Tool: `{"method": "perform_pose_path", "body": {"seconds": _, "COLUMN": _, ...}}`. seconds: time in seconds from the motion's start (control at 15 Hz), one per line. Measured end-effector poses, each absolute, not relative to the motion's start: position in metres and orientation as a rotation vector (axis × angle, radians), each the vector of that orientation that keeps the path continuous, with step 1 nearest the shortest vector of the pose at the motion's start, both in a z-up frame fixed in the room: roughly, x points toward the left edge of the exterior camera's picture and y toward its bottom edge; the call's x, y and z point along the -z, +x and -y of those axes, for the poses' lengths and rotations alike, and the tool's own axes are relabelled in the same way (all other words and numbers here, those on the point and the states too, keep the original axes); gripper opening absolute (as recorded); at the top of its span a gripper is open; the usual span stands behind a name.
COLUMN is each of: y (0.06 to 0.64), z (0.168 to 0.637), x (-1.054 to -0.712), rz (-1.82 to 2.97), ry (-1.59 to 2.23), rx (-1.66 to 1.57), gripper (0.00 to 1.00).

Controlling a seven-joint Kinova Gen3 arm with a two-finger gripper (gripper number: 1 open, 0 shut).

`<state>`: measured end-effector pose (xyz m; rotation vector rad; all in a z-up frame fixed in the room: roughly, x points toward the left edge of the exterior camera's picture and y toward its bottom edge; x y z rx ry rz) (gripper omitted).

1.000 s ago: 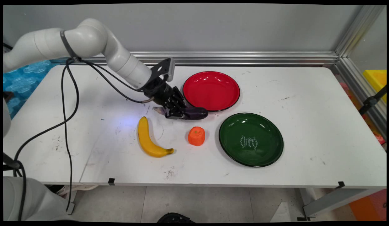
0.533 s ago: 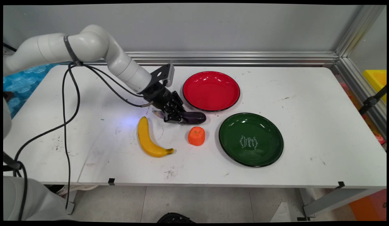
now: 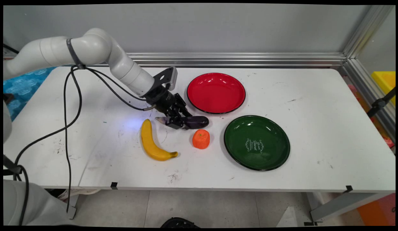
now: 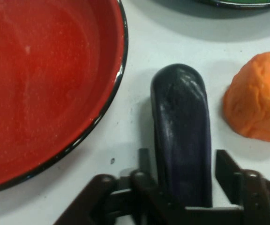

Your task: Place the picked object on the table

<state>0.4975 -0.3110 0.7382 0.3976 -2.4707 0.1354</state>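
My gripper [image 3: 178,122] is shut on a dark purple eggplant [image 3: 197,122], low over the table's middle. In the hand view the eggplant [image 4: 182,136] runs up from between my two fingers [image 4: 225,165], its rounded end pointing away from the hand. A red plate [image 3: 216,93] lies just behind it and fills the left of the hand view [image 4: 41,84]. An orange fruit [image 3: 201,139] sits on the table just in front of the eggplant, seen at the hand view's right [image 4: 259,101]. Whether the eggplant touches the table I cannot tell.
A yellow banana [image 3: 151,142] lies to the front left of the gripper. A green plate [image 3: 256,142] with white lettering sits to the right of the orange fruit; its rim [image 4: 238,3] shows at the hand view's top. Black cables [image 3: 70,128] hang from the arm at left.
The gripper has carried the eggplant a little toward the table's near side and slightly left, away from the red plate's rim and closer to the orange fruit.
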Motion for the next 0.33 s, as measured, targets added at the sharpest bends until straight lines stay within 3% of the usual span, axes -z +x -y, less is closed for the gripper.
{"method": "perform_pose_path", "body": {"seconds": 0.33, "y": 0.4975, "z": 0.3164, "x": -0.7426, "rz": 2.458, "ry": 0.407, "rx": -0.137, "gripper": 1.00}}
